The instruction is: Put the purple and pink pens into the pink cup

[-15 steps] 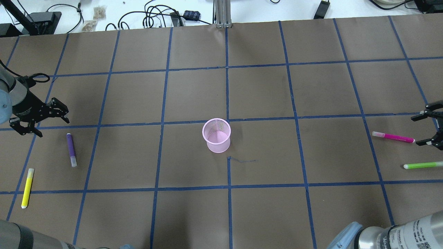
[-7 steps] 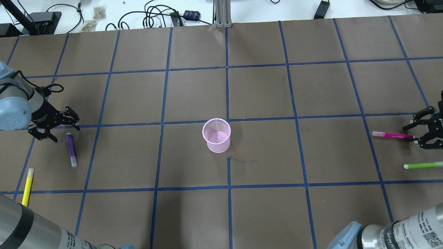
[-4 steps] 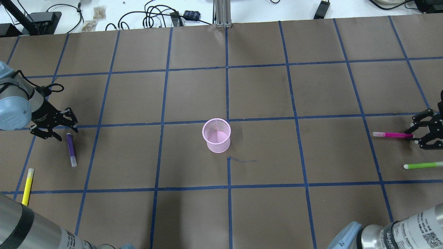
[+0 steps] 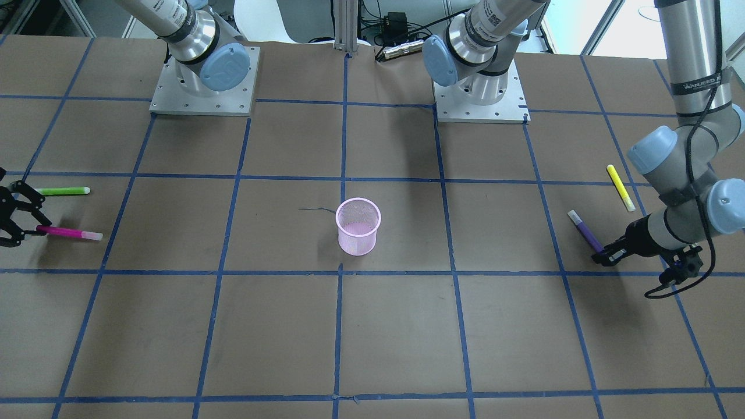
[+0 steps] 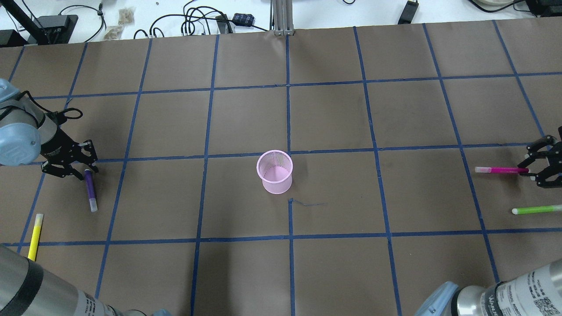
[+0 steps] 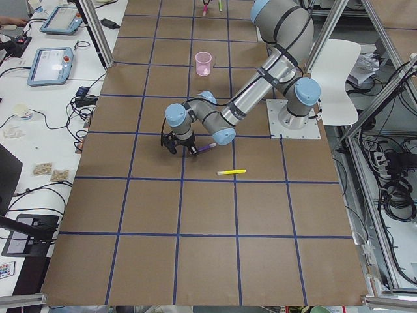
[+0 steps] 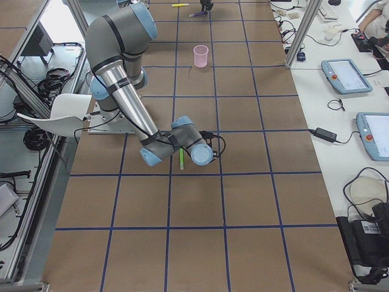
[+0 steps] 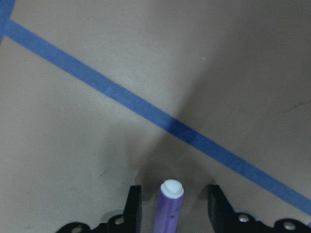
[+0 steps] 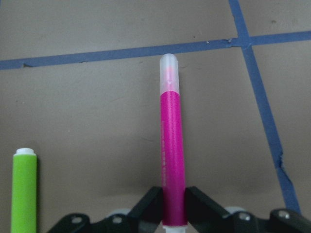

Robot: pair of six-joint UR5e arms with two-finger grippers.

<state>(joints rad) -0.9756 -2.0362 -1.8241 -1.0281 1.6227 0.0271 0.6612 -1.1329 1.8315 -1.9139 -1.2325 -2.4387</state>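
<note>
Four pens and one pink cup [image 4: 358,227] lie on the brown-papered, blue-taped desk [image 4: 396,337], front view: purple pen [image 4: 586,231], pink pen [image 4: 67,233], green pen [image 4: 63,190], yellow pen [image 4: 620,187]; the cup stands upright at centre. Overhead, cables [image 5: 193,22] line the far edge. Left wrist: left gripper [image 8: 173,194] straddles the purple pen, closing. Right wrist: right gripper [image 9: 174,194] clenched on the pink pen.
</note>
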